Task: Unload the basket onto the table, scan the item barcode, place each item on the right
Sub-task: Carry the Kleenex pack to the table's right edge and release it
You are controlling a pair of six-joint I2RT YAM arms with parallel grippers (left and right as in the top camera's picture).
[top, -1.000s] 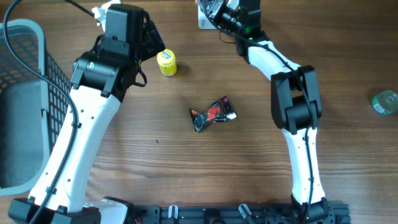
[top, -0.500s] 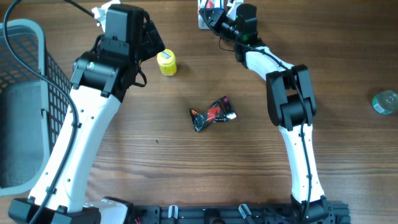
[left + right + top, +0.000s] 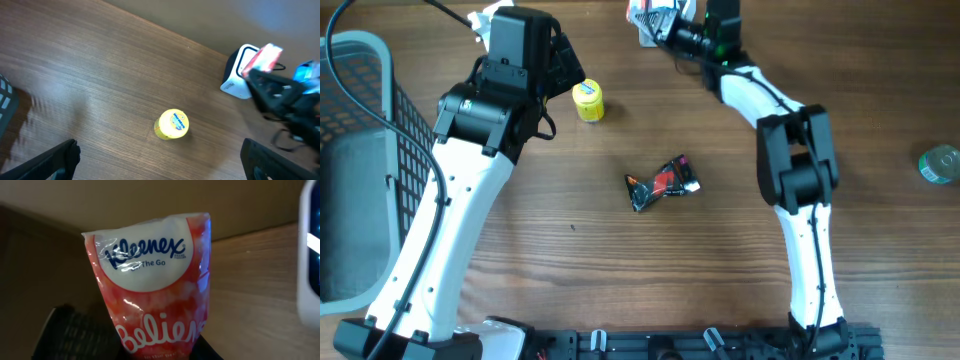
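Right gripper point(image 3: 145, 350) is clamped on the bottom end of a Kleenex tissue pack point(image 3: 155, 280). The pack sticks straight out past the fingertips, with the white scanner point(image 3: 239, 75) just off to one side. Left gripper point(image 3: 160, 157) has its jaws wide apart, with a small yellow tub point(image 3: 172, 125) out ahead of the gap.

Overhead downward (right wrist near tissues point(image 3: 152, 280)).

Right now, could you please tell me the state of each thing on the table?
tissue pack: gripped, held up near the scanner
right pincer: shut on the tissue pack
left pincer: open, empty, above the yellow pot
yellow pot: upright, untouched
snack wrapper: crumpled, lying mid-table, untouched
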